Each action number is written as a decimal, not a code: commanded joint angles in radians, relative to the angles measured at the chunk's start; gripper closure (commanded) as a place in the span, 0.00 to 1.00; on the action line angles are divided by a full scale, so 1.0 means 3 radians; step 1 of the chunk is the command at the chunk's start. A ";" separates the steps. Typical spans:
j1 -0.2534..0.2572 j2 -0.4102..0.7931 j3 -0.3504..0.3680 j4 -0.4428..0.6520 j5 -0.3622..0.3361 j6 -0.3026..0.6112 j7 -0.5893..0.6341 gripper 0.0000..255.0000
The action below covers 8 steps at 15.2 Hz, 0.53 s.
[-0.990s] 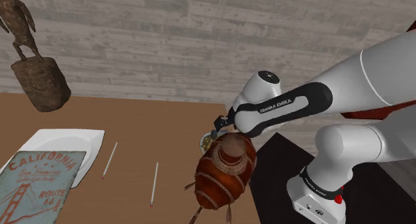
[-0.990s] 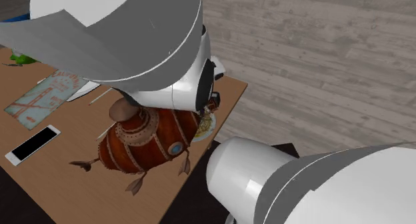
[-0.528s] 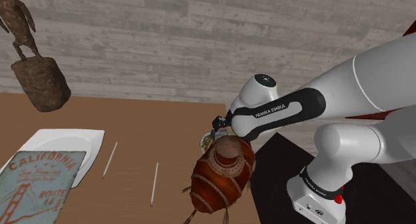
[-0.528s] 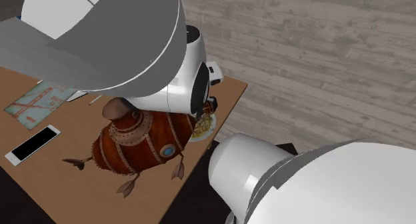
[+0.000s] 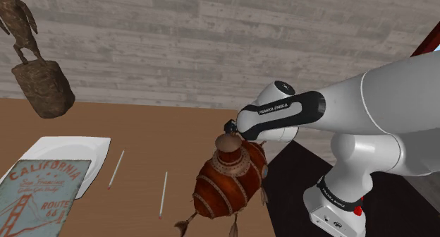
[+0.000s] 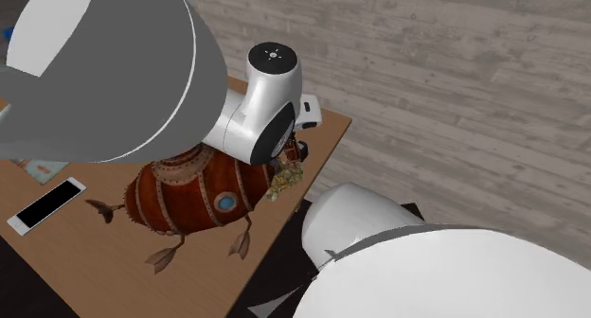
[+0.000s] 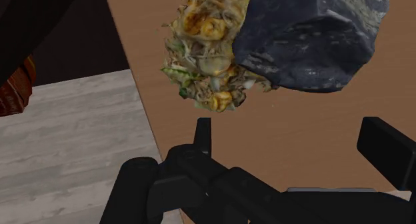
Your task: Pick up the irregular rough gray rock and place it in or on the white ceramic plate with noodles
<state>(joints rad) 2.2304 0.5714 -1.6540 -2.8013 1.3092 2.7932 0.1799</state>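
Got the rough dark-grey rock dead ahead of the claw, butted up against the heap of noodles and overlapping its edge; can't tell whether lying on the heap or just beside it. Sitting free beyond the fingertips, not between them. Claw spread wide, black fingers well apart and clasping nothing, hovering over bare brown counter. Right out by the counter's edge here, grey plank floor just past it.

Widening out in the second exterior view: noodles tucked under the white arm, just beside a red-brown airship model with riveted bands and little fins. Farther to the shoulder view's left, two thin white sticks, then a white square plate with a California Route 66 sign overlapping it. At the far left, a brown human statue on a stump. Black-screened phone near the airship's finned end.
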 commanded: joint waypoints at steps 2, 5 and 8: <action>-0.0037 0.0125 0.0184 -0.0044 -0.0502 -0.0188 -0.0146 1.00; -0.0023 0.0141 0.0250 -0.0026 -0.0498 -0.0183 -0.0068 1.00; -0.0276 0.0004 0.0518 0.0039 -0.0365 -0.0029 -0.0199 1.00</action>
<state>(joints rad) 2.1502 0.5712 -1.6139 -2.7665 1.3602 2.7930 0.1364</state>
